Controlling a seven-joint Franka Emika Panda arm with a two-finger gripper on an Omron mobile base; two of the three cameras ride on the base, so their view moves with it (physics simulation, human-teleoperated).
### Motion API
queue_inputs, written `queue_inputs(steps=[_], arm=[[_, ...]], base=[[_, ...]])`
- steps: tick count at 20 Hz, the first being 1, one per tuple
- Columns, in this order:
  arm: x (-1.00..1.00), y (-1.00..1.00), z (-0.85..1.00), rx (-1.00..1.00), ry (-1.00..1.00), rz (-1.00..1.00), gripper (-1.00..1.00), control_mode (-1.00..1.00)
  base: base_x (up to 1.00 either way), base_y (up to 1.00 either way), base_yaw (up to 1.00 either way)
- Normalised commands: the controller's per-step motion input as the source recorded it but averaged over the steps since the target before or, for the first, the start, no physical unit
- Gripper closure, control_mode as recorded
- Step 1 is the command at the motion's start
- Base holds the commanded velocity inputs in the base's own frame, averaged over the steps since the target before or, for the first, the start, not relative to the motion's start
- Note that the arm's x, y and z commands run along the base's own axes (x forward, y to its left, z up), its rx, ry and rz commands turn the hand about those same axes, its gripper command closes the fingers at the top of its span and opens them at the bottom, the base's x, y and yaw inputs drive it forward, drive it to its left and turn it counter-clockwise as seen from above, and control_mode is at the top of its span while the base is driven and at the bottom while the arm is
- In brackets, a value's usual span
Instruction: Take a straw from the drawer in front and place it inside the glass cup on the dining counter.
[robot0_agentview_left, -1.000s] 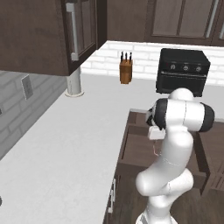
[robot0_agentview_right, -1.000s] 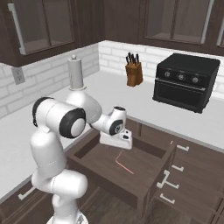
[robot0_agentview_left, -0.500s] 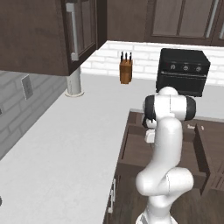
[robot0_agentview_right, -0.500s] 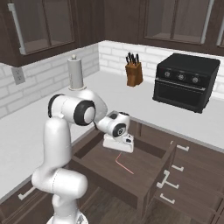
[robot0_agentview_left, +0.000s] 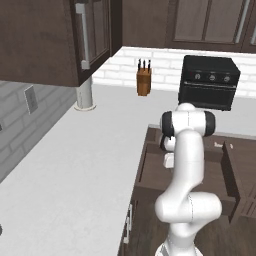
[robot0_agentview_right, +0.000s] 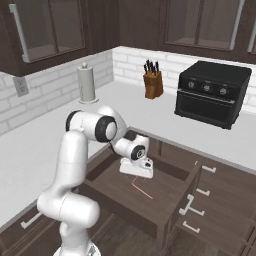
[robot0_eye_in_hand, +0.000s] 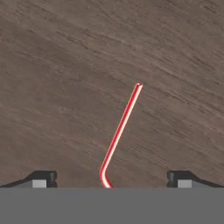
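Two dark fingertips (robot0_eye_in_hand: 43, 178) stand wide apart at the bottom of the hand view, so the claw (robot0_eye_in_hand: 111, 180) is released and grasps nothing; it hangs low inside the open drawer (robot0_agentview_right: 165, 215), facing down at the wooden floor. Between the tips lies the straw (robot0_eye_in_hand: 120, 131), thin and red with a pale stripe, flat on the drawer bottom. In the hand view its long axis runs from a bent end midway between the fingertips up and slightly right to a straight, cut end farther from the hand. In the right base view the straw (robot0_agentview_right: 142, 188) shows as a thin red line on the drawer floor, just near and right of the claw (robot0_agentview_right: 136, 169), slanting from far-left to near-right, and well apart from the drawer's walls. Whether the tips touch the wood cannot be told. The drawer is pulled out of the dark cabinets toward the right, its front carrying a silver bar handle (robot0_agentview_right: 189, 204). In the left base view the arm (robot0_agentview_left: 186, 165) bends down into the same drawer (robot0_agentview_left: 150, 172) and hides the claw. Beyond the drawer, a white worktop (robot0_agentview_right: 45, 135) runs along a white brick wall and carries a paper towel roll (robot0_agentview_right: 86, 83) at the left, a knife block (robot0_agentview_right: 153, 84) in the middle and a black oven (robot0_agentview_right: 212, 93) at the right.
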Motion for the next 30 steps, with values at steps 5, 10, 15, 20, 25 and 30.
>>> queue_inputs(steps=[5, 10, 15, 20, 25, 30], arm=[[0.00, 0.01, -0.35, 0.00, 0.00, 0.04, -1.00, -1.00], [0.00, 0.05, -0.37, 0.00, 0.00, 0.02, 1.00, -1.00], [-0.05, 0.00, -0.25, 0.00, -0.04, 0.00, 1.00, -1.00], [0.00, 0.00, -0.12, 0.00, -0.05, 0.00, 1.00, -1.00], [-0.15, 0.00, 0.00, 0.00, -0.12, 0.00, 1.00, -1.00], [-0.46, 0.00, 0.52, 0.00, -0.29, 0.00, 1.00, -1.00]], base=[[0.00, 0.00, 0.00], [0.00, 0.00, 0.00], [0.00, 0.00, 0.00], [0.00, 0.00, 0.00], [0.00, 0.00, 0.00], [0.00, 0.00, 0.00]])
